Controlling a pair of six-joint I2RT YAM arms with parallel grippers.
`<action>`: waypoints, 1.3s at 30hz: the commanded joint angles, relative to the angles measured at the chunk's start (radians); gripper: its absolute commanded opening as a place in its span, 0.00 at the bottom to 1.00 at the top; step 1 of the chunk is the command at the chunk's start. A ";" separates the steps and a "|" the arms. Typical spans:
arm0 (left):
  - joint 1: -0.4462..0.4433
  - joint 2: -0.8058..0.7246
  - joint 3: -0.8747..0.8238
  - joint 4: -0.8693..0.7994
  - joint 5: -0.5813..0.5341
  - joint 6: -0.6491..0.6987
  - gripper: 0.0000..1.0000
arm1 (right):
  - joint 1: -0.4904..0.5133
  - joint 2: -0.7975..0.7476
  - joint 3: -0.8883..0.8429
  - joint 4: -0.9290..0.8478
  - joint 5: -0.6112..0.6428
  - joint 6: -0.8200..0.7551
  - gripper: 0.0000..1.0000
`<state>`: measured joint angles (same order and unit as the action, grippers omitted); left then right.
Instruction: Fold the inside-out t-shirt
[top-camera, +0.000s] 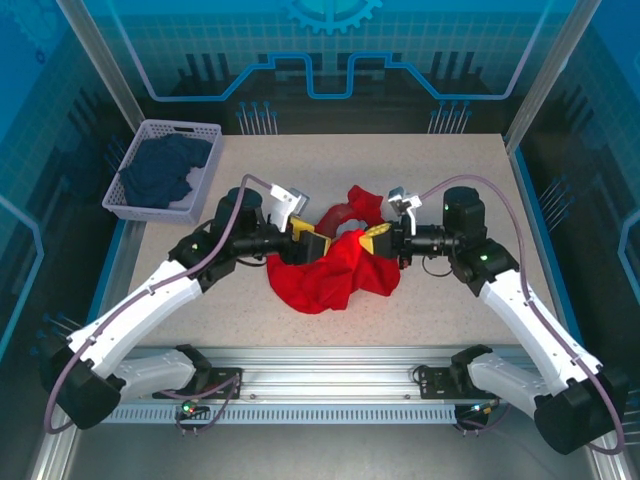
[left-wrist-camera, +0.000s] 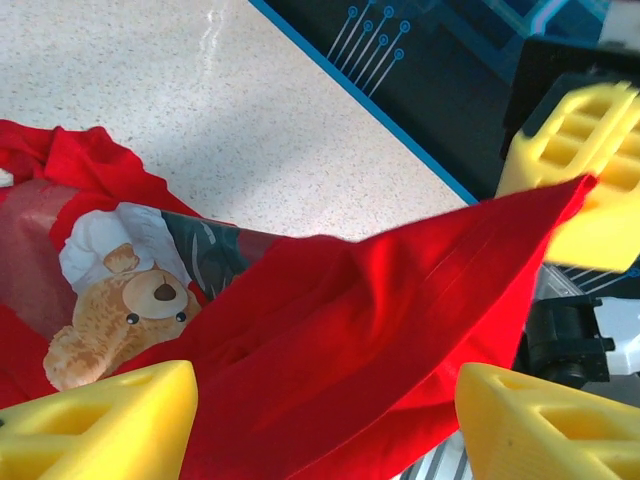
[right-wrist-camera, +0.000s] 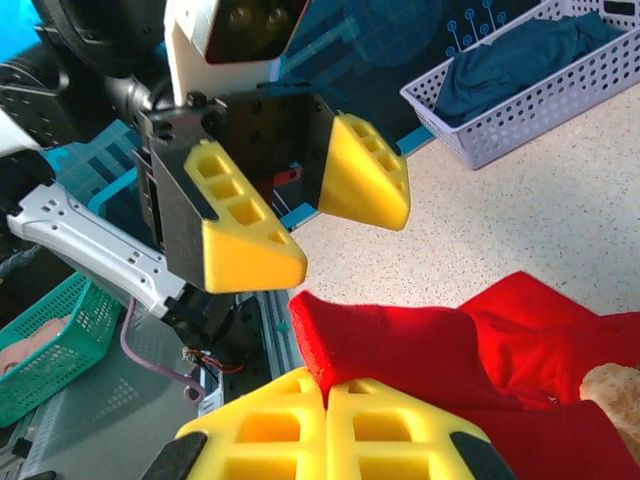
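Both arms reach inward from the lower corners of the top view, and the wrists meet at centre frame.

Left gripper (top-camera: 308, 240): jaws spread wide, nothing pinched. Red cloth lies between the fingers (left-wrist-camera: 100, 425); contact is hard to judge.

Right gripper (top-camera: 380, 238): jaws closed on an edge of the t-shirt (top-camera: 330, 272), holding that edge raised.

The rest of the shirt is bunched at centre on the speckled beige table (top-camera: 450, 180). A bear print (left-wrist-camera: 120, 300) faces up.

Upper left: a white basket (top-camera: 180, 128) holding a dark blue garment (top-camera: 160, 170). Blue panel walls surround the table.
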<state>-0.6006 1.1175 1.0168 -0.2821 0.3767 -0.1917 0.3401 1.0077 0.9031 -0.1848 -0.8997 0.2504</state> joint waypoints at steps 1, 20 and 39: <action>-0.026 -0.030 -0.041 -0.024 -0.044 0.080 0.74 | -0.030 -0.008 0.055 -0.046 -0.054 -0.016 0.00; -0.035 0.066 -0.126 0.120 -0.042 0.219 0.52 | -0.078 -0.027 0.099 -0.151 -0.029 -0.059 0.00; -0.036 -0.068 -0.019 -0.087 -0.109 0.135 0.00 | -0.090 -0.062 0.299 -0.488 0.468 -0.100 0.00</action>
<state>-0.6350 1.0729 0.9291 -0.2611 0.3058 -0.0315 0.2668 0.9775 1.1381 -0.6186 -0.5793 0.1593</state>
